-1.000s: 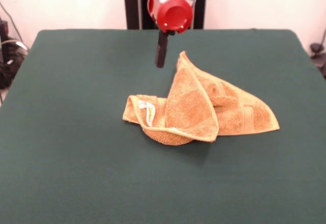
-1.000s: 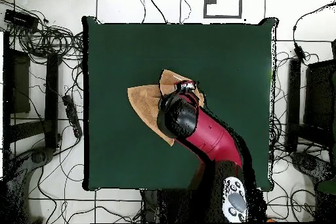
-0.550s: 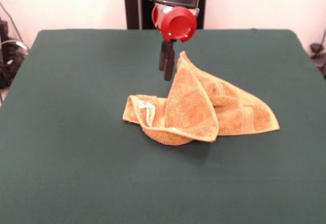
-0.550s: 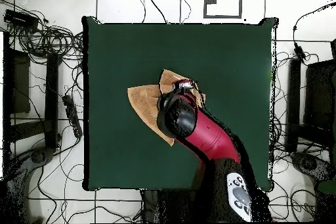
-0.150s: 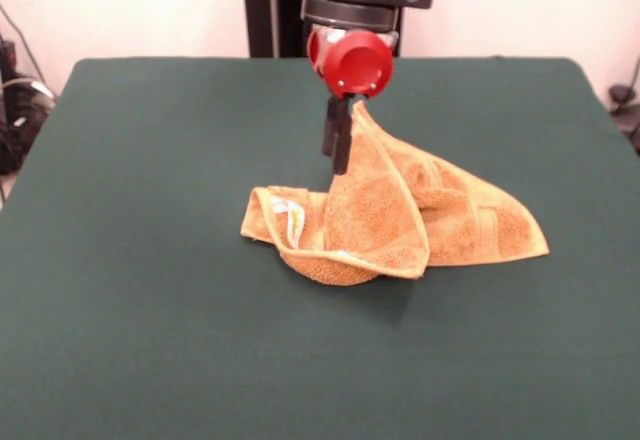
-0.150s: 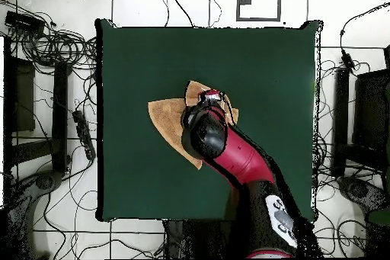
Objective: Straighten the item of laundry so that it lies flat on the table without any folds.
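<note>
While pincer (image 5: 340, 150) hangs w/ tips wide apart, gripping nothing, by towel (image 5: 400, 215)'s raised peak: soft, light, floppy terry — pinch that peak corner, drag flat across bench (image 5: 150, 310).

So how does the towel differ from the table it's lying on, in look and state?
The towel is orange-tan and looped terry; the table top is dark green and smooth. The towel is small, the table far bigger. The towel is crumpled, with a fold standing up toward the tool; the table top lies flat. Both are cloth-surfaced.
</note>
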Available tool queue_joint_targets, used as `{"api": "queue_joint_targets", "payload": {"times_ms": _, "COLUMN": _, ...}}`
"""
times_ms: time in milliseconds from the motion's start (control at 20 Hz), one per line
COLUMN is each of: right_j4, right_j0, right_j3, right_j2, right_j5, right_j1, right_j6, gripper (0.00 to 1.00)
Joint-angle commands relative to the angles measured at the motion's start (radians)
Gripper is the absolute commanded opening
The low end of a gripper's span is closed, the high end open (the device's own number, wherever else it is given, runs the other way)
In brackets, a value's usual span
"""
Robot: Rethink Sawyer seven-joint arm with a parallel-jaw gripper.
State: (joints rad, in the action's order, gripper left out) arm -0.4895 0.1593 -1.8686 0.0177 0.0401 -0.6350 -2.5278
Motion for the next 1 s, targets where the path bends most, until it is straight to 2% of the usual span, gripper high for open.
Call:
{"api": "queue_joint_targets", "payload": {"times_ms": 50, "right_j4": 0.028, "right_j0": 0.017, "right_j3": -0.097, "right_j2": -0.204, "right_j5": 0.081, "right_j1": 0.083, "right_j6": -0.233, "gripper": 1.00}}
{"api": "queue_joint_targets", "payload": {"times_ms": 600, "right_j4": 0.049, "right_j0": 0.042, "right_j3": -0.077, "right_j2": -0.287, "right_j5": 0.199, "right_j1": 0.159, "right_j6": -0.260, "gripper": 1.00}}
{"api": "queue_joint_targets", "payload": {"times_ms": 1000, "right_j4": 0.029, "right_j0": 0.010, "right_j3": -0.030, "right_j2": -0.270, "right_j5": 0.233, "right_j1": 0.220, "right_j6": -0.220, "gripper": 1.00}}
